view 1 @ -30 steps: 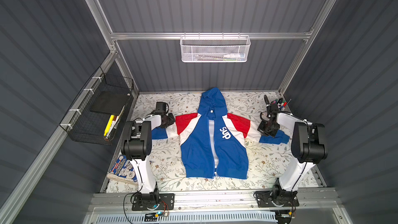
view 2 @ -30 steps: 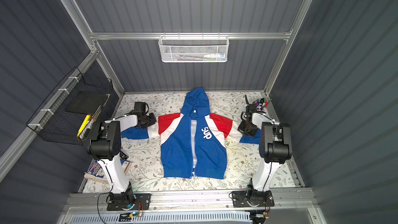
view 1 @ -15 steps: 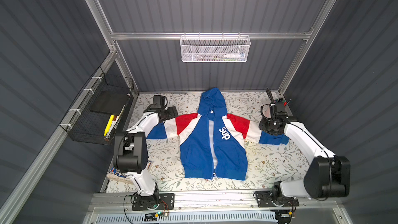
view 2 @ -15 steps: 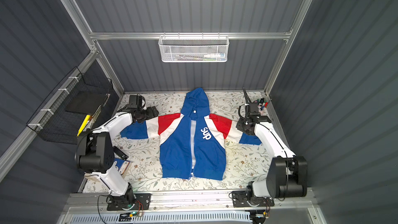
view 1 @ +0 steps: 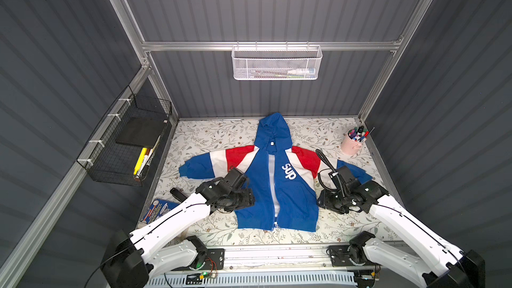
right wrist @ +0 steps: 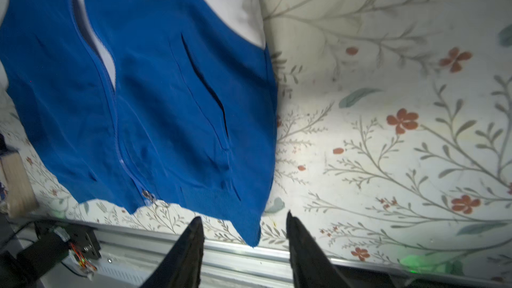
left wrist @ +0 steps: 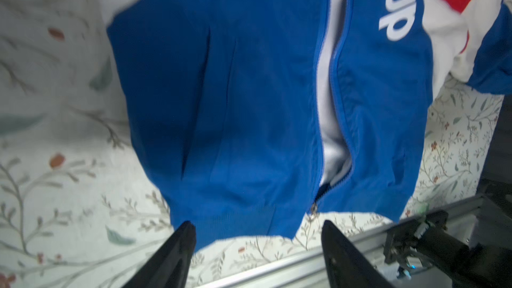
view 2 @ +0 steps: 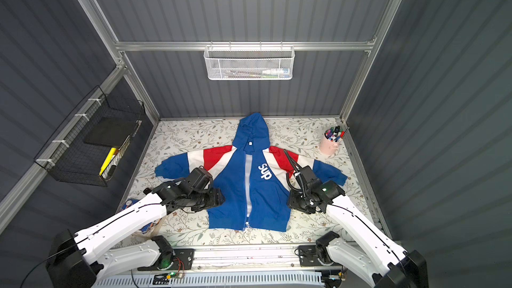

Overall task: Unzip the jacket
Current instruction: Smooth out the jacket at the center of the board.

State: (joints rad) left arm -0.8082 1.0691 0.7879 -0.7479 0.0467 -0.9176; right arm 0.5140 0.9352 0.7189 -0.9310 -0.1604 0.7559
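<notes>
- Jacket [view 1: 293, 203] lies flat and face up on the floral counter [view 1: 221, 139]. Its hood points away from both pincers and its sleeves are spread to either side.
- Left pincer [left wrist: 257, 224] hovers over the jacket's side edge on the robot's left. Its jaws stand wide apart and hold nothing, and the ribbed hem shows just past its fingertips.
- Right pincer [right wrist: 243, 217] hangs at the opposite side edge, jaws partly spread and empty. A corner of the hem shows between its fingers; whether it touches them cannot be told.
- Zipper pull [left wrist: 313, 211] sits down at the hem, between the two pincers. Beyond it the front gapes over white lining.
- Pink cup of markers [view 1: 352, 145] stands well beyond the right pincer.
</notes>
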